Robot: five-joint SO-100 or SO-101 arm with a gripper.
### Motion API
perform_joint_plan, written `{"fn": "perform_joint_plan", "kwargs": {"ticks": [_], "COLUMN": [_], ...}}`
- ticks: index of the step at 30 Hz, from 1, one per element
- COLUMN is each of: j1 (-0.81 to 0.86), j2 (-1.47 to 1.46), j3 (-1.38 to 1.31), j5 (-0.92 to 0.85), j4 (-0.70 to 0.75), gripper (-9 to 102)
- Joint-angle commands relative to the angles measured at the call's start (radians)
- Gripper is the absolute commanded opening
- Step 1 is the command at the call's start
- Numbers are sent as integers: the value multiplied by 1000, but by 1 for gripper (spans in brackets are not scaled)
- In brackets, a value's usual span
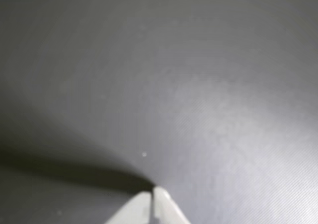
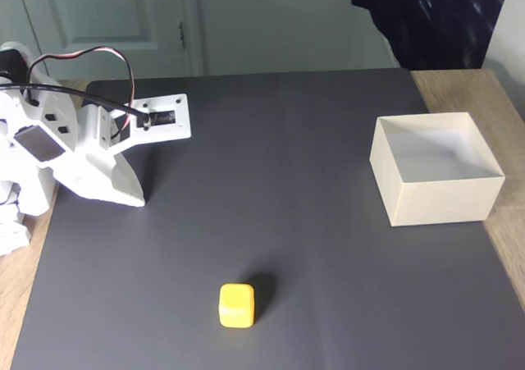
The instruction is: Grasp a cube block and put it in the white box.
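Hand (image 1: 151, 191) closed in wrist view; cube block (image 2: 237, 305) apart.

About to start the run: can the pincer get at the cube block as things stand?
Probably yes: in the fixed view the cube block sits alone on the dark mat, nothing between it and the pincer.

A small bright yellow rounded cube block (image 2: 237, 305), a square cream-white open box (image 2: 435, 191) with paler inside, a plain dark grey matte surface (image 2: 287, 140), white plastic jaws.
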Motion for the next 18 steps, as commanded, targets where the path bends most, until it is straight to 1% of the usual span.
{"fn": "perform_joint_plan", "kwargs": {"ticks": [1, 9, 18], "j1": [-37, -87, -67], "j2": [8, 8, 6], "j3": [-2, -2, -41], "j5": [-6, 5, 109], "j4": [6, 5, -25], "gripper": [1, 0, 0]}}
